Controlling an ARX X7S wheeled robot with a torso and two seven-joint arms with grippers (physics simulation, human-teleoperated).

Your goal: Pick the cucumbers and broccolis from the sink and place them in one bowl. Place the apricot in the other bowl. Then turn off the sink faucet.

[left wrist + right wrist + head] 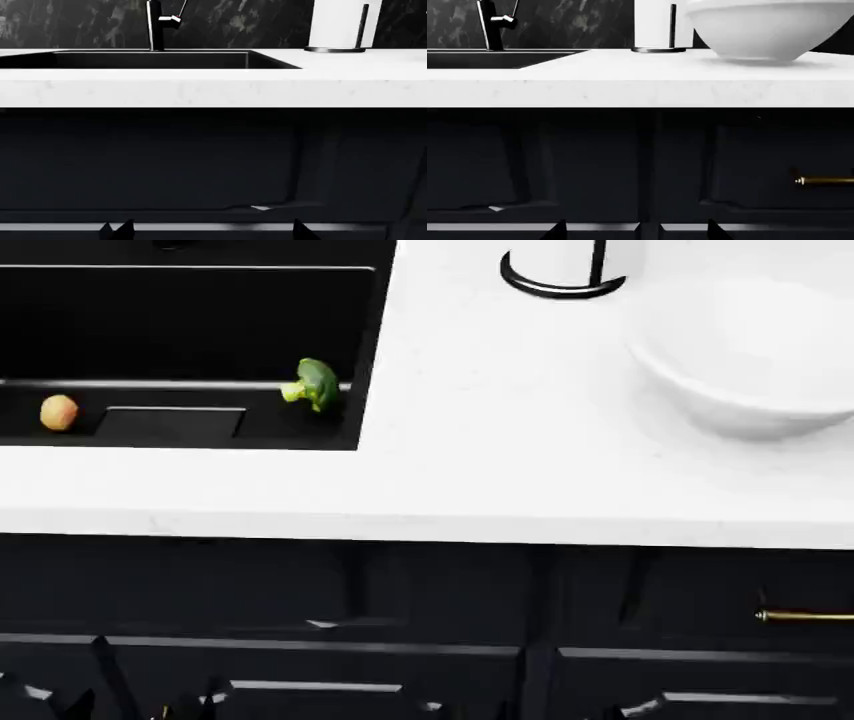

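Observation:
In the head view a green broccoli [315,384] lies at the right end of the black sink [200,320], and an orange apricot [58,412] lies at its left. No cucumbers show. One white bowl [747,350] stands on the counter to the right, also seen large in the right wrist view [767,27]. The faucet [155,25] rises behind the sink. Both grippers hang below counter height, facing the dark cabinet fronts. My left gripper [210,234] and right gripper [637,234] are open, fingertips wide apart, with nothing between them.
A white paper-towel roll on a black stand [561,265] sits at the back of the white counter [507,440], between sink and bowl. The counter's front edge overhangs dark cabinet doors with a brass handle [807,617] at the right.

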